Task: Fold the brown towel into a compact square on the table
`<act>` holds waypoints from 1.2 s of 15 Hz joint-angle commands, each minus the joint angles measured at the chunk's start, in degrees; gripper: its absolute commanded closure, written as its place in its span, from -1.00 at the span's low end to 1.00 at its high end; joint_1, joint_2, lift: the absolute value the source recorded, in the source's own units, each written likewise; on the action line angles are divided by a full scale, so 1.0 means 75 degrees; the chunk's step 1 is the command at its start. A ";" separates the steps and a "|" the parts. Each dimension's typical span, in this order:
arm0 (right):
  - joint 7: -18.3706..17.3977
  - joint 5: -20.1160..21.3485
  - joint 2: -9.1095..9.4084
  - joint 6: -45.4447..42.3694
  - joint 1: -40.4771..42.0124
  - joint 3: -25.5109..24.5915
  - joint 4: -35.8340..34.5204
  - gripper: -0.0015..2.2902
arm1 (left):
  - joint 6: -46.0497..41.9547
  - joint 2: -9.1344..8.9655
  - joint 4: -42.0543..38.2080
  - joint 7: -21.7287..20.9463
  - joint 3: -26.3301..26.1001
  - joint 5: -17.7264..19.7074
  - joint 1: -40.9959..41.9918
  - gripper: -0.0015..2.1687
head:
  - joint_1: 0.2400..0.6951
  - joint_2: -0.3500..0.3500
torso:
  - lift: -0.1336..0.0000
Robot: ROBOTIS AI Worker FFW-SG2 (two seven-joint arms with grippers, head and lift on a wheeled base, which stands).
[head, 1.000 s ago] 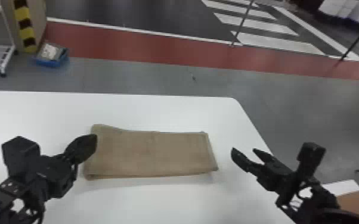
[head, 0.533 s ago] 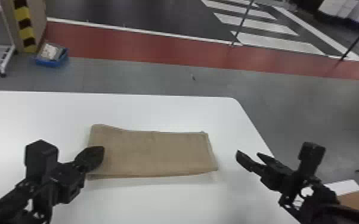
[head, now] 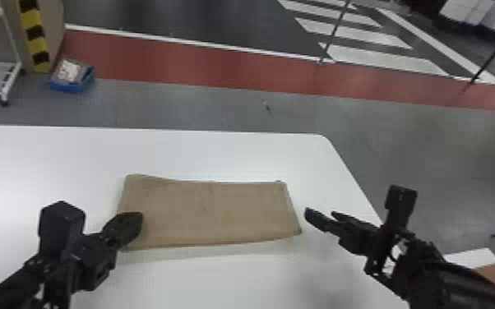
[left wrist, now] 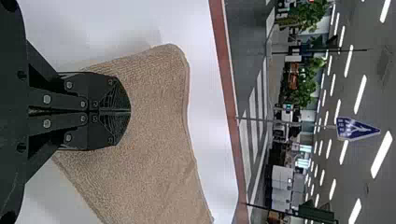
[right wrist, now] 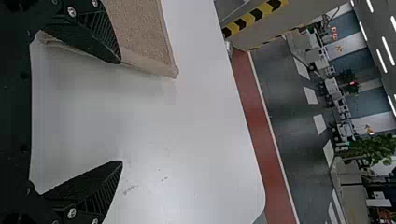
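Left fingers (head: 129, 227) meet, seemingly above the towel (head: 213, 213), its length running left-right.

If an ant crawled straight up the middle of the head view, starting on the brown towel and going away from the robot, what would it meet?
Brown towel → table's far edge → gray floor → red stripe → white line → dark floor
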 commanded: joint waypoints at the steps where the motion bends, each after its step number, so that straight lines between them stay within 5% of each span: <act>1: -0.0035 0.0030 0.0010 0.0081 -0.0167 0.0282 0.0061 -0.88 | 0.0020 0.0032 -0.0190 -0.0001 0.0078 -0.0038 0.0187 0.65 | 1.00 -1.00 | -0.87; 10: -0.0234 0.0604 0.0057 0.1159 -0.0952 0.1454 0.0201 -0.83 | 0.0067 0.0067 -0.0389 -0.0036 0.0288 -0.0038 0.0293 0.65 | 1.00 -0.87 | -0.87; 18: -0.0081 0.0487 0.0022 0.1722 -0.1140 0.1501 0.0213 -0.18 | 0.0114 0.0102 -0.0378 -0.0060 0.0394 -0.0061 0.0293 0.65 | 1.00 -0.76 | -0.87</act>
